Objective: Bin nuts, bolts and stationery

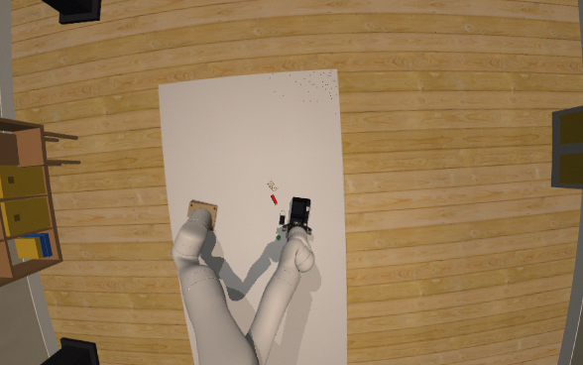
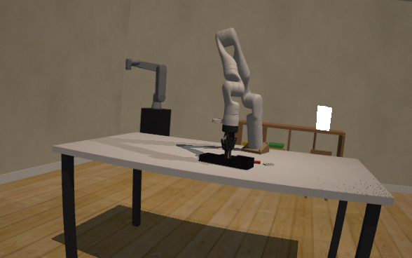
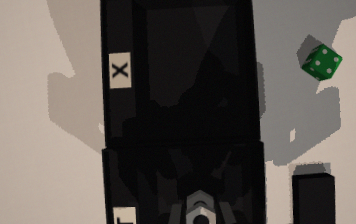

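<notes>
Three black bins stand joined end to end (image 1: 299, 210), also seen in the side view (image 2: 226, 161). In the wrist view the far bin is marked X (image 3: 120, 70) and the near bin shows a T label (image 3: 124, 217) at the bottom edge. My gripper (image 3: 200, 221) (image 2: 228, 153) reaches down into the T bin. A grey hex nut (image 3: 200, 206) sits between its fingertips, low in the bin. The fingers stand slightly parted around it. A red stick-like thing (image 1: 274, 199) and a small pale thing (image 1: 272, 185) lie on the table beyond the bins. No P mark is in view.
A green die (image 3: 321, 61) lies on the table beside the X bin. A small black block (image 3: 312, 197) stands beside the T bin. The arm's wooden base (image 1: 202, 210) is to the left. The table's right edge is close to the bins.
</notes>
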Controlling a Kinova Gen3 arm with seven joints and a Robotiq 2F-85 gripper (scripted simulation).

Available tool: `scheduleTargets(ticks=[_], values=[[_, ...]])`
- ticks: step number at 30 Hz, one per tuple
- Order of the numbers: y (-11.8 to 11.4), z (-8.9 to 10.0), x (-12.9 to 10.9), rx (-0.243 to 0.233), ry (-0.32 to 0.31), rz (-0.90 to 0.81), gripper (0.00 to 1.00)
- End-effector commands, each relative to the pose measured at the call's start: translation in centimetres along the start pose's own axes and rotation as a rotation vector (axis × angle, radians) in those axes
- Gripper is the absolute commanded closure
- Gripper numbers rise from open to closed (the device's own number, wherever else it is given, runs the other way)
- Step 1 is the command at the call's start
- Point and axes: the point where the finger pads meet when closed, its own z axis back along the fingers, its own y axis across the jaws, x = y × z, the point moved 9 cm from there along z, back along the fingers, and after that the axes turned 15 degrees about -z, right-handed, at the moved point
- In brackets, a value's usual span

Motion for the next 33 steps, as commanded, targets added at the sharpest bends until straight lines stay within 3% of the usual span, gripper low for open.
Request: scheduleTargets(ticks=[1, 15, 33], values=[[0.0, 0.0, -0.1, 0.001, 0.001, 0.000, 0.69], [0.0, 0.0, -0.1, 0.001, 0.001, 0.000, 0.69], [0.0, 2.3, -0.1, 0.001, 0.002, 0.002, 0.69]])
